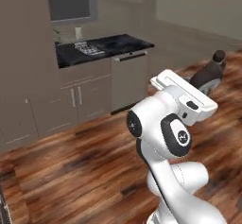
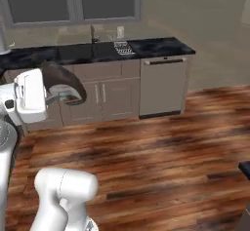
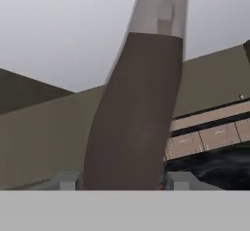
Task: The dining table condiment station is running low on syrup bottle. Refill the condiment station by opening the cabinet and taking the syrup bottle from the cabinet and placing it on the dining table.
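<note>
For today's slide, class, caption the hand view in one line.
The pincer clamps the dark brown syrup bottle, its body rising between the fingertips.

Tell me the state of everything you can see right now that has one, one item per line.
Dark brown syrup bottle: gripped in the hand, off any surface, lying tilted.
Hand: shut on the syrup bottle, a finger on each side.
Taupe base cabinet doors: closed.
Taupe dishwasher panel: closed.
</note>
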